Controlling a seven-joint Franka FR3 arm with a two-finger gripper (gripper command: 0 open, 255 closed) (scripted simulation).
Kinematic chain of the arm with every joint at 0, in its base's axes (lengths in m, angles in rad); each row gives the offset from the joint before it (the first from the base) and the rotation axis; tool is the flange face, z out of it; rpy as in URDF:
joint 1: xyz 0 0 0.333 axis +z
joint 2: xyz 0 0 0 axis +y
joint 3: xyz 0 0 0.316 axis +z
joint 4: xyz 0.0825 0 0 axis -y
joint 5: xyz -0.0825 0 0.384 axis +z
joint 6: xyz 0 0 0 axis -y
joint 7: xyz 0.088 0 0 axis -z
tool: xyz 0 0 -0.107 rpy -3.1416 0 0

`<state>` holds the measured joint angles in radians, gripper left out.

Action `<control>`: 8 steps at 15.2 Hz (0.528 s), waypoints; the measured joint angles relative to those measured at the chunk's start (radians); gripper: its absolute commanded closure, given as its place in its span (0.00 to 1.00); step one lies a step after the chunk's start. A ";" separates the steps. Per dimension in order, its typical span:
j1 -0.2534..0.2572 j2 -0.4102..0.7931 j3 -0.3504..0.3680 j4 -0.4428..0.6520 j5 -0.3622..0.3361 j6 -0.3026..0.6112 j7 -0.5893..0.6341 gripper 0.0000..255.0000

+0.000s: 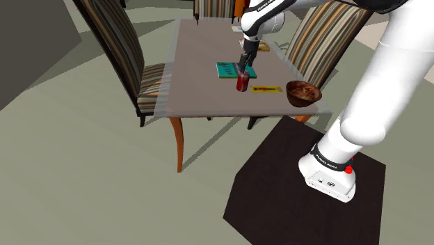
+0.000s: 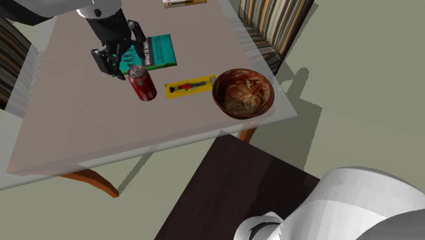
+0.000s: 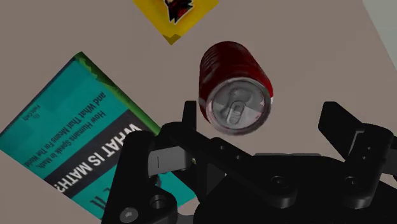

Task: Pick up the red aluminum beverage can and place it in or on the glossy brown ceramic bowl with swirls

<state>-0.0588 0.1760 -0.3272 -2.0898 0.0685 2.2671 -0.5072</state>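
Your gripper (image 3: 261,108) is wide open and has hold of nothing. Its two black fingers (image 3: 189,111) stand well apart, and the silver top of the red can (image 3: 235,86) shows in the gap between them, with neither finger touching it. The can stands upright on the table (image 3: 318,38), pull tab up, and I can read no brand on its side.

Just beside the can lies a teal book (image 3: 83,140), flat on the table. Its black band reads "WHAT IS MATH?" in white capitals; the smaller lines above that are too fine to read with certainty. Just beyond the can from the hand is a yellow card (image 3: 175,13) with a red and black figure, and no words that can be made out.

From the shoulder view, the gripper (image 1: 247,66) hangs right over the red can (image 1: 242,81), with the teal book (image 1: 227,69) to the can's left and behind it. The yellow card (image 1: 265,89) lies between the can and the brown bowl (image 1: 303,92), which sits at the table's corner nearest the stand (image 1: 306,181).

The second exterior view looks into the brown bowl (image 2: 243,92): glossy, cream swirls inside, nothing in it. The red can (image 2: 142,84) stands well apart from it, the yellow card (image 2: 190,86) between them.
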 measured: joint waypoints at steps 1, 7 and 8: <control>-0.006 0.030 0.001 0.022 0.013 0.005 -0.011 0.00; -0.020 0.106 0.010 0.031 0.049 0.066 -0.039 0.00; -0.021 0.119 0.013 0.029 0.055 0.080 -0.042 0.00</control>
<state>-0.0798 0.2949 -0.3142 -2.0603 0.1233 2.3471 -0.5492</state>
